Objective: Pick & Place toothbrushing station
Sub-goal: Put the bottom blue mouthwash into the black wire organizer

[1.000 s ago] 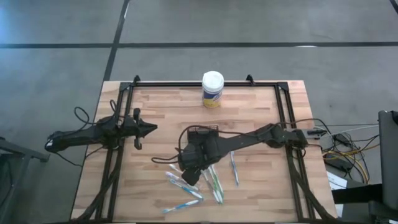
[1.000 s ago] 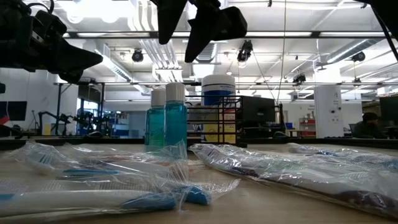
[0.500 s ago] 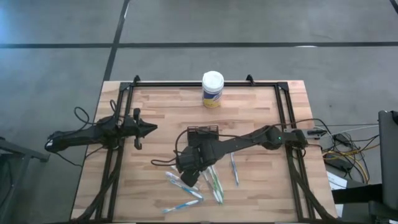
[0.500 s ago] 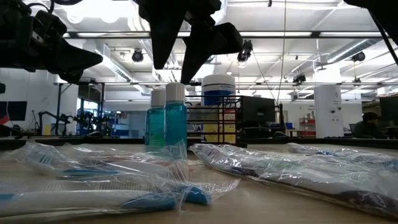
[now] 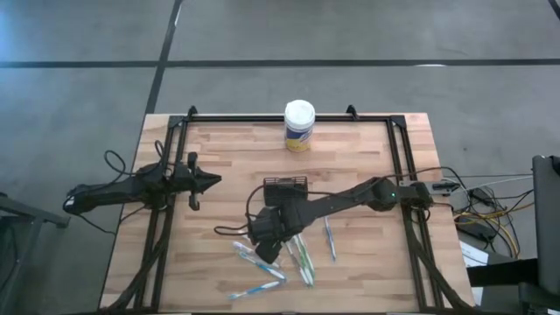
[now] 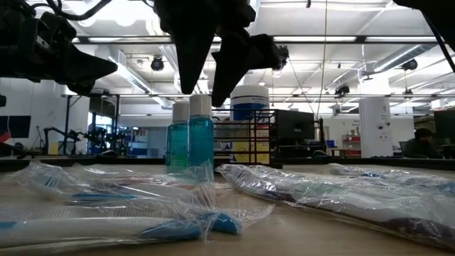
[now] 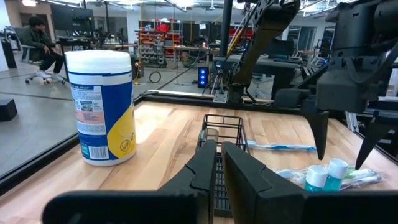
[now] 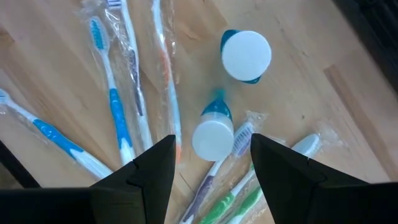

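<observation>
Right end effector (image 8: 211, 162): fingers spread wide and empty, poised directly over the nearer of two small teal bottles, pointing down at its white cap.
Nearer teal bottle (image 8: 212, 138): upright on the desk (image 5: 227, 157), framed between the spread fingers but not touched by them as far as the wrist view shows.
Second teal bottle (image 8: 246, 56): upright just beside the first, clear of the fingers.
Wrapped toothbrushes (image 5: 262, 267): several lying loose around the bottles, none collected.
Toothbrushing station (image 5: 285, 186): black slotted caddy standing near mid-desk, just beyond the right arm's wrist; it looks empty in the left wrist view.
White-lidded canister (image 5: 299, 125): at the far edge of the desk, apart from the work.
Left end effector (image 5: 210, 182): fingers nearly together, holding nothing, waiting at the desk's left side and aimed toward the caddy.
Progress: early by my reading; nothing appears placed yet, and a grasp on the bottle, a lift and a transfer to the caddy remain, then the other items.
</observation>
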Tool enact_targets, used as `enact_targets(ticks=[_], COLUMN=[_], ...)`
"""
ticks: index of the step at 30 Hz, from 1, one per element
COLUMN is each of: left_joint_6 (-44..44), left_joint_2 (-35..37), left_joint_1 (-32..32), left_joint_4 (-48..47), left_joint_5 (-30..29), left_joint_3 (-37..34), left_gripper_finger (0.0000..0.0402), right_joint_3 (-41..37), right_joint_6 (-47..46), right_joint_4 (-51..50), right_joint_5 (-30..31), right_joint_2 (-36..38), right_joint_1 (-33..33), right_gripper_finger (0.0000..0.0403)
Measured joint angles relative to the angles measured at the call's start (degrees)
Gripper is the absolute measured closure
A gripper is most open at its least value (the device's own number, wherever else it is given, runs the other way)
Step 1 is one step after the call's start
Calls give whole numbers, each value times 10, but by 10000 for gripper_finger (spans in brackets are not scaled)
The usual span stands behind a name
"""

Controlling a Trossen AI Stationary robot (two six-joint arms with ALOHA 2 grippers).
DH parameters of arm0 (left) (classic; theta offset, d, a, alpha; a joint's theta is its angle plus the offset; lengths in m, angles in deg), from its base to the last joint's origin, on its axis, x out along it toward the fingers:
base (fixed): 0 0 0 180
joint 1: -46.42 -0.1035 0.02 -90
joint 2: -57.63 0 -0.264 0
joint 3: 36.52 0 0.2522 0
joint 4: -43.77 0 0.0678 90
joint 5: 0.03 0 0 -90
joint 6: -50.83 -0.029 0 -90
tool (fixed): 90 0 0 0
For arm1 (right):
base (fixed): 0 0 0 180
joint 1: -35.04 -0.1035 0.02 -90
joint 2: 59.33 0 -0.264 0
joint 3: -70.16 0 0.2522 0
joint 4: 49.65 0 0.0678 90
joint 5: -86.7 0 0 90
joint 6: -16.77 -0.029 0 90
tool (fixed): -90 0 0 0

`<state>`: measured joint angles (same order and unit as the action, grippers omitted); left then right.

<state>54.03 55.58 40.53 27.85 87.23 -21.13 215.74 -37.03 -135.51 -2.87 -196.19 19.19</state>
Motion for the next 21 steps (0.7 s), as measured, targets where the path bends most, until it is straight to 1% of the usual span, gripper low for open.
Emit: enact_targets(ticks=[21], left_joint_6=[0], left_joint_2=[0], left_joint_1=[0], left_joint_4=[0], left_joint_5=[0], left_joint_3=[0], left_gripper_finger=[367], right_joint_3=[-28], right_joint_6=[26], right_joint_4=[24], right_joint_5=[2], right_joint_2=[0], right_joint_1=[0], right_gripper_finger=[200])
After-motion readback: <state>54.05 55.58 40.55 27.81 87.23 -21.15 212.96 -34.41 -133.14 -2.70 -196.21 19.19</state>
